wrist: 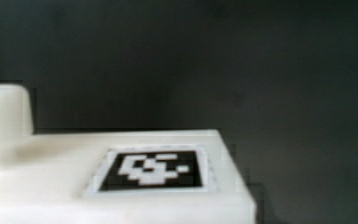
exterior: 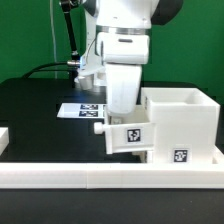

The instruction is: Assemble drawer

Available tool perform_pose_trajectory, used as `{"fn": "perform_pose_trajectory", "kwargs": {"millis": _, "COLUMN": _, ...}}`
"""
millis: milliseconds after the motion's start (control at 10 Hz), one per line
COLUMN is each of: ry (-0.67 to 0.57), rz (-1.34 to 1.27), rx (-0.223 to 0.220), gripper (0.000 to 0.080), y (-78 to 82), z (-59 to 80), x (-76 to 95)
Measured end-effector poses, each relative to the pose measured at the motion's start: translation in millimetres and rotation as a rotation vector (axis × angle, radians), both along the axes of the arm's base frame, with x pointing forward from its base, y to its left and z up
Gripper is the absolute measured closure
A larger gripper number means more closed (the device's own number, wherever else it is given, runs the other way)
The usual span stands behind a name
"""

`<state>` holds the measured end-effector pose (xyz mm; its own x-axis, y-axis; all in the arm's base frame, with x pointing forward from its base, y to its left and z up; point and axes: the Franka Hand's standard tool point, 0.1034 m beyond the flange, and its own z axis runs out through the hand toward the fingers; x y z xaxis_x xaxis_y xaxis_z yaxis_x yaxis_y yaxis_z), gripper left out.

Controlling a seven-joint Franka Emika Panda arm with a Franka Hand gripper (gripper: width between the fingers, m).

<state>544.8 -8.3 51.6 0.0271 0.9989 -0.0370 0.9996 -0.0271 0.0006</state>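
The large white drawer housing point(exterior: 187, 122) stands at the exterior view's right, with a tag on its front. A smaller white box tray point(exterior: 127, 137) with a tag and a small knob hangs just left of the housing, touching its side, slightly above the table. My gripper point(exterior: 124, 114) comes straight down onto the tray's top and is shut on it; the fingertips are hidden by the tray. In the wrist view the tray's tagged face point(wrist: 153, 170) fills the lower part, very close and blurred. A second tray, shut, is partly in view below the first in the exterior view.
A long low white rail point(exterior: 100, 178) runs along the front edge. The marker board point(exterior: 84, 108) lies on the black table behind the arm. A white piece point(exterior: 3, 137) shows at the exterior view's left edge. Cables hang at the back.
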Motion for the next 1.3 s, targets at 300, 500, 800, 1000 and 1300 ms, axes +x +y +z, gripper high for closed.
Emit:
{"fn": "perform_pose_trajectory", "kwargs": {"millis": 300, "ry": 0.0, "rz": 0.001, "rx": 0.0, "gripper": 0.0757, "y": 0.5, "z": -0.1, "x": 0.0}}
{"fn": "perform_pose_trajectory", "kwargs": {"millis": 500, "ry": 0.001, "rz": 0.001, "rx": 0.0, "gripper": 0.0579, "y": 0.1, "z": -0.5, "x": -0.2}}
{"fn": "perform_pose_trajectory", "kwargs": {"millis": 800, "ry": -0.017, "rz": 0.008, "rx": -0.008, "gripper": 0.0301, "y": 0.7, "z": 18.3, "x": 5.7}}
{"fn": "perform_pose_trajectory", "kwargs": {"millis": 1000, "ry": -0.008, "rz": 0.008, "rx": -0.024, "gripper": 0.016, "y": -8.5, "z": 40.5, "x": 6.3}}
{"fn": "perform_pose_trajectory", "kwargs": {"millis": 1300, "ry": 0.003, "rz": 0.045, "rx": -0.046, "gripper": 0.0151, "y": -45.9, "z": 62.2, "x": 6.2}}
